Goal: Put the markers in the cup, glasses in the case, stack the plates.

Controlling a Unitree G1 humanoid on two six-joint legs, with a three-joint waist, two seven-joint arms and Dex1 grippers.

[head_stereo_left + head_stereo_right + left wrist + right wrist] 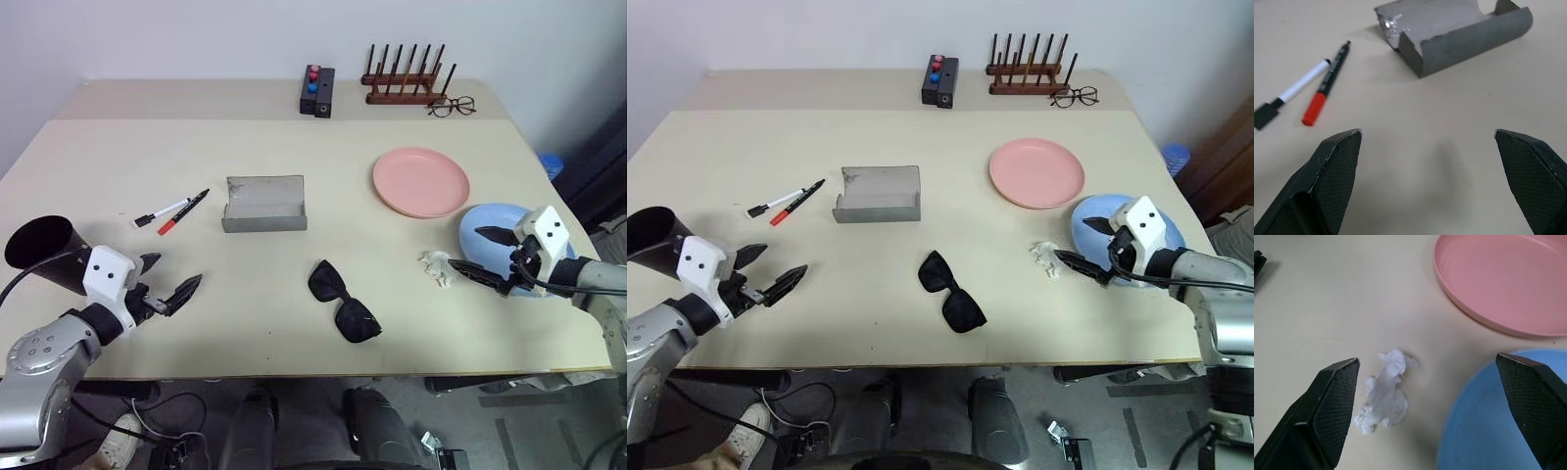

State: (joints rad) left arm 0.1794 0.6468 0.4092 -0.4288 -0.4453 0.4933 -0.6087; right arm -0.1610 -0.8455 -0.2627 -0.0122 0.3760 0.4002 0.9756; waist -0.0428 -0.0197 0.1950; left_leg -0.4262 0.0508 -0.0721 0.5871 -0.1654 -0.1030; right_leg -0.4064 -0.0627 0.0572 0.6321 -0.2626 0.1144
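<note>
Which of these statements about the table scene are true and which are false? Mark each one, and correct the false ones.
1. The two markers lie on the table, outside the black cup. True.
2. The pink plate is stacked on the blue plate. False: they lie side by side, unstacked.
3. The grey case is open and empty. True.
4. The black sunglasses sit inside the case. False: they lie on the table, nearer the robot than the case.
5. The left pincer grips a marker. False: it is open and holds nothing.
6. A crumpled white scrap lies beside the blue plate, near the open right pincer. True.
</note>
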